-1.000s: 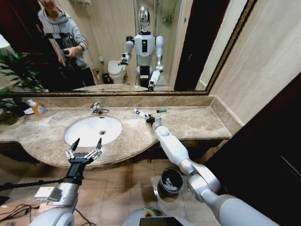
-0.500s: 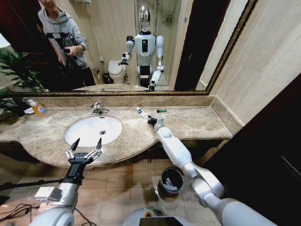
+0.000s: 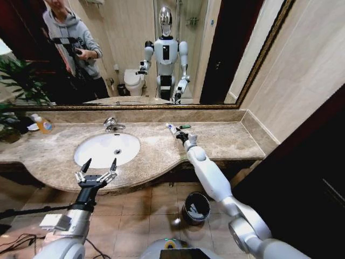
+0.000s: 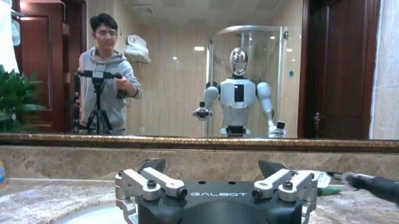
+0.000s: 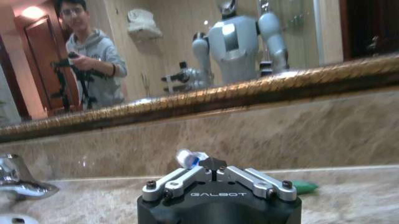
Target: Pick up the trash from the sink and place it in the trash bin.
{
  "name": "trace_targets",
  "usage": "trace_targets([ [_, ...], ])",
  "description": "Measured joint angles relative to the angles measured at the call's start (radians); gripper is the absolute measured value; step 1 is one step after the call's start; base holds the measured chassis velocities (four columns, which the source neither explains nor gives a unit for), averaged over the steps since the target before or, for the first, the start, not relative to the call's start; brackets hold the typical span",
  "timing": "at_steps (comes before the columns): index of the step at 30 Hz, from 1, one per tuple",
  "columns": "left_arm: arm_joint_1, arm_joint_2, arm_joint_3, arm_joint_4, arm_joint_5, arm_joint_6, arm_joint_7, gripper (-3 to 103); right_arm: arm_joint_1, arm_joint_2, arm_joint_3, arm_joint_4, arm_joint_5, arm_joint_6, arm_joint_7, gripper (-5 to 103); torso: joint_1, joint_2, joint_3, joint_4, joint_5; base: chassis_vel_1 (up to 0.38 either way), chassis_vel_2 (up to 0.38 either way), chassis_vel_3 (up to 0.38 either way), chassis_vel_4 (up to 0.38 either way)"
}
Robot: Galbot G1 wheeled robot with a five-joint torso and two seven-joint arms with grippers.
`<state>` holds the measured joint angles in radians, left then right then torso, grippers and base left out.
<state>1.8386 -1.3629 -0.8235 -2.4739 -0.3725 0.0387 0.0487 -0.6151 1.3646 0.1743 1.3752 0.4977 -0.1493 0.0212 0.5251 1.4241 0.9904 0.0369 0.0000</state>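
Head view shows our counter [image 3: 226,141], then the trash bin [image 3: 195,208] on the floor below. Our right end effector [image 3: 179,134] pinches the blue-and-white tube [image 3: 171,128] above it; left end effector [image 3: 97,171] hovers wide. A green piece [image 3: 185,127] remains.

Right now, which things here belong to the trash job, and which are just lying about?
Job: blue-and-white tube held in the right gripper; green piece on the counter; sink; trash bin on the floor.

Lying about: soap bottle, faucet, plant.
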Motion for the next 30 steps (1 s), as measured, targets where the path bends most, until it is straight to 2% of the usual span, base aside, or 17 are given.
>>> trace_targets([
  [1, 0.0, 0.0, 0.0, 0.0, 0.0, 0.0, 0.0, 100, 0.0, 0.0, 0.0, 0.0, 0.0, 0.0, 0.0, 0, 0.0, 0.0, 0.0, 0.0, 0.0, 0.0, 0.0, 0.0, 0.0],
  [5, 0.0, 0.0, 0.0, 0.0, 0.0, 0.0, 0.0, 100, -0.123, -0.097, 0.054, 0.234, 0.046, -0.027, 0.017, 0, 0.0, 0.0, 0.0, -0.0001, -0.0002, 0.0, 0.0, 0.0, 0.0],
  [6, 0.0, 0.0, 0.0, 0.0, 0.0, 0.0, 0.0, 100, -0.123, -0.097, 0.054, 0.234, 0.046, -0.027, 0.017, 0, 0.0, 0.0, 0.0, -0.0001, -0.0002, 0.0, 0.0, 0.0, 0.0],
  [10, 0.0, 0.0, 0.0, 0.0, 0.0, 0.0, 0.0, 100, -0.321, -0.188, 0.133, 0.449, 0.054, -0.032, 0.039, 0, 0.0, 0.0, 0.0, -0.0002, 0.0003, 0.0, 0.0, 0.0, 0.0],
  [11, 0.0, 0.0, 0.0, 0.0, 0.0, 0.0, 0.0, 100, -0.321, -0.188, 0.133, 0.449, 0.054, -0.032, 0.039, 0, 0.0, 0.0, 0.0, -0.0002, 0.0003, 0.0, 0.0, 0.0, 0.0],
  [14, 0.0, 0.0, 0.0, 0.0, 0.0, 0.0, 0.0, 100, -0.451, -0.224, 0.192, 0.571, 0.04, -0.023, 0.043, 0, 0.0, 0.0, 0.0, -0.0007, -0.0002, 0.0, 0.0, 0.0, 0.0],
  [20, 0.0, 0.0, 0.0, 0.0, 0.0, 0.0, 0.0, 100, -0.529, -0.224, 0.2, 0.612, 0.002, -0.003, 0.053, 0, 0.0, 0.0, 0.0, 0.0002, 0.0001, 0.0, 0.0, 0.0, 0.0],
  [24, 0.0, 0.0, 0.0, 0.0, 0.0, 0.0, 0.0, 100, -0.622, -0.211, 0.25, 0.623, -0.061, 0.036, 0.052, 0, 0.0, 0.0, 0.0, 0.0, 0.0001, 0.0, 0.0, 0.0, 0.0],
  [26, 0.0, 0.0, 0.0, 0.0, 0.0, 0.0, 0.0, 100, -0.726, -0.182, 0.299, 0.632, -0.116, 0.114, 0.014, 0, 0.0, 0.0, 0.0, -0.0001, 0.0002, 0.0, 0.0, 0.0, 0.0],
  [27, 0.0, 0.0, 0.0, 0.0, 0.0, 0.0, 0.0, 100, -0.726, -0.182, 0.299, 0.632, -0.116, 0.114, 0.014, 0, 0.0, 0.0, 0.0, -0.0001, 0.0002, 0.0, 0.0, 0.0, 0.0],
  [30, 0.0, 0.0, 0.0, 0.0, 0.0, 0.0, 0.0, 100, -0.849, -0.125, 0.344, 0.656, -0.156, 0.192, -0.02, 0, 0.0, 0.0, 0.0, -0.0003, 0.0002, 0.0, 0.0, 0.0, 0.0],
])
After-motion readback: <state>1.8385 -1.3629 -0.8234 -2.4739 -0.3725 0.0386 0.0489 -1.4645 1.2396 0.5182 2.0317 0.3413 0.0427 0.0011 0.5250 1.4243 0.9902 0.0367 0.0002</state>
